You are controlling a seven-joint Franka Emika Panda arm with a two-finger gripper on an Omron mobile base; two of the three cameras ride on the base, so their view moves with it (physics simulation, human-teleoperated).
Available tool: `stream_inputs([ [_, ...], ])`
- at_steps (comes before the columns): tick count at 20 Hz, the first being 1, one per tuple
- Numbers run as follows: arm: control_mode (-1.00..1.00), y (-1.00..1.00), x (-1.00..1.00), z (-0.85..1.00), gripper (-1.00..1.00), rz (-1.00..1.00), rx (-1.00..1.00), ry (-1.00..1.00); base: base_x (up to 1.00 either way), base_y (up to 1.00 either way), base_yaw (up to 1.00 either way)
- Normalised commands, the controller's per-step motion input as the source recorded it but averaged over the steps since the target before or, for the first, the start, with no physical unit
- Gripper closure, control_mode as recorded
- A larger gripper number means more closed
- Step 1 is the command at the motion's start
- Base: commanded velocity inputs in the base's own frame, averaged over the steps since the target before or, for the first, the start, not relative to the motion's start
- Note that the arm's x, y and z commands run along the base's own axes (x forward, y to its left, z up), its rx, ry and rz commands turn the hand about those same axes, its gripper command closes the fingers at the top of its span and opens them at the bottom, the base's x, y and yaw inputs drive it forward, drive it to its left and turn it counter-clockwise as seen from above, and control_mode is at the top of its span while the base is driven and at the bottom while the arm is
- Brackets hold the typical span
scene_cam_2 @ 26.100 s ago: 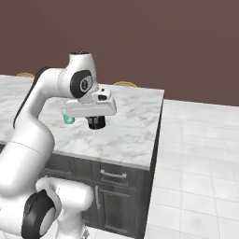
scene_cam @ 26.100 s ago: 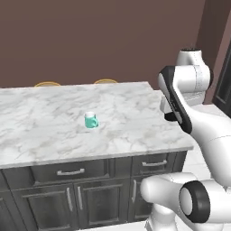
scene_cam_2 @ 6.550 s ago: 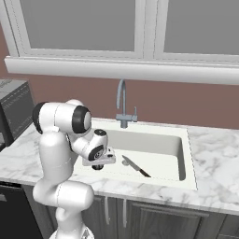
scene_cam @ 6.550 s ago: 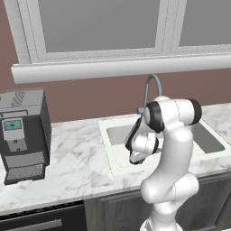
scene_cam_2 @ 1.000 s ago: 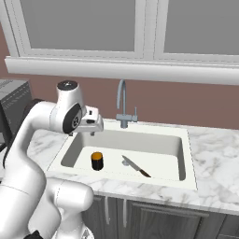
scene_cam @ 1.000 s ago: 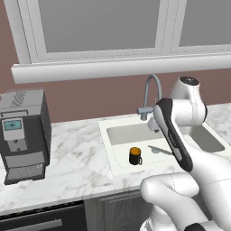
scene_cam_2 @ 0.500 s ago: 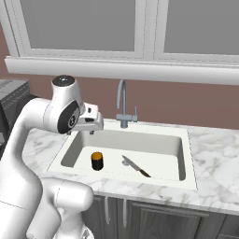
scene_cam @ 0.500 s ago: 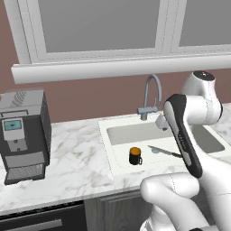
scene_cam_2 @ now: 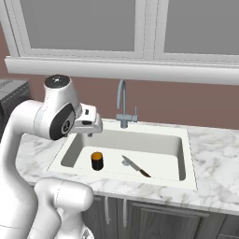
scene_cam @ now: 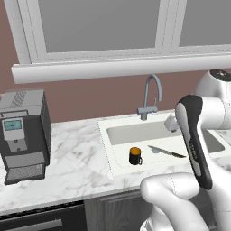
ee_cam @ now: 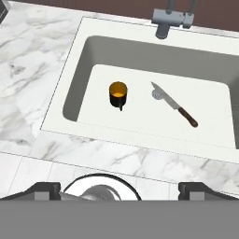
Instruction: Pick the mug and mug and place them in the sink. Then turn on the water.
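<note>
The black mug (ee_cam: pixel 118 93) is seen upright in the sink (ee_cam: pixel 212 65) beside a knife (ee_cam: pixel 173 104), and the gripper (ee_cam: pixel 120 189) is held wide open, empty.

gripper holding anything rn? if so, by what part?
Nothing held. The gripper is open, its fingers wide apart with nothing between them, high above the sink. The black mug stands upright on the sink floor, beside a knife.
</note>
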Motion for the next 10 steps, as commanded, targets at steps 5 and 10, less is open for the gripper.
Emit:
stream_inputs([
  [5, -1.0, 0.0, -0.28, 0.11, -1.0, 0.0, 0.0, 0.0, 0.0, 0.0, 0.0],
  [10, -1.0, 0.0, -0.4, 0.0, -1.0, 0.0, 0.0, 0.0, 0.0, 0.0, 0.0],
])
